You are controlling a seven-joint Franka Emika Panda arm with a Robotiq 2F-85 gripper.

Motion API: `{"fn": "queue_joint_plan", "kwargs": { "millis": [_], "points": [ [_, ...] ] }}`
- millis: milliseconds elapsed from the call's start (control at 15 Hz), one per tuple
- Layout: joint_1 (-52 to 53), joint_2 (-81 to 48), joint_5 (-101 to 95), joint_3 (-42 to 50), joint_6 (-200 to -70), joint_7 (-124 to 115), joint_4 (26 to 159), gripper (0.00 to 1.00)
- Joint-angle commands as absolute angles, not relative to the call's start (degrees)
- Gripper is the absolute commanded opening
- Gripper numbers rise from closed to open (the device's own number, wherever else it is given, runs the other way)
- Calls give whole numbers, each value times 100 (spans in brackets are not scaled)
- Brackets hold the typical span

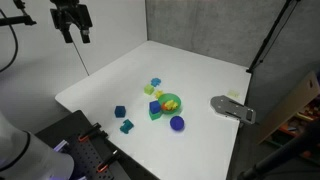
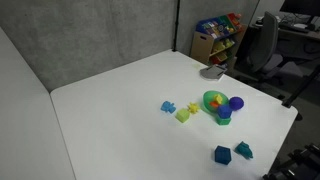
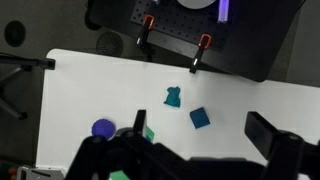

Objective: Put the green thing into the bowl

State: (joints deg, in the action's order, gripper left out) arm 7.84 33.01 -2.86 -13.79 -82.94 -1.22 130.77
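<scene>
White tabletop backed by grey partition panels fills both exterior views, and high over its upper-left corner in an exterior view hangs the gripper, empty, with its jaws spread wide and nothing between them; the wrist view agrees, its dark fingers framing the lower edge far apart. Seen from the wrist, the green thing, a small teal toy figure, sits a little above the centre of the frame, roughly in line with the gap between the fingers, with the dark blue cube just beside it to the lower right, near but not touching. In an exterior view the figure lies at the lower left of the toy cluster, well apart from the gripper and far down-frame from it, so the coming move looks like a long descent toward the lower centre. Its long axis seems to run up and down the wrist frame, though it is too small to be sure; I judge the jaws should straddle it from the sides and keep off the cube. Further out, the bowl stands right of the figure near the frame's middle, the brighter green block at its rim and the blue-purple ball just beside it
</scene>
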Motion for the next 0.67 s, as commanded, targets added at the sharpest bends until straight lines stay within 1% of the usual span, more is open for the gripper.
{"fn": "queue_joint_plan", "kwargs": {
  "millis": [0,600],
  "points": [
    [908,3278,-326,-1286,-8280,-178,13062,100],
    [882,3258,-383,-1286,-8402,-233,13106,100]
  ]
}}
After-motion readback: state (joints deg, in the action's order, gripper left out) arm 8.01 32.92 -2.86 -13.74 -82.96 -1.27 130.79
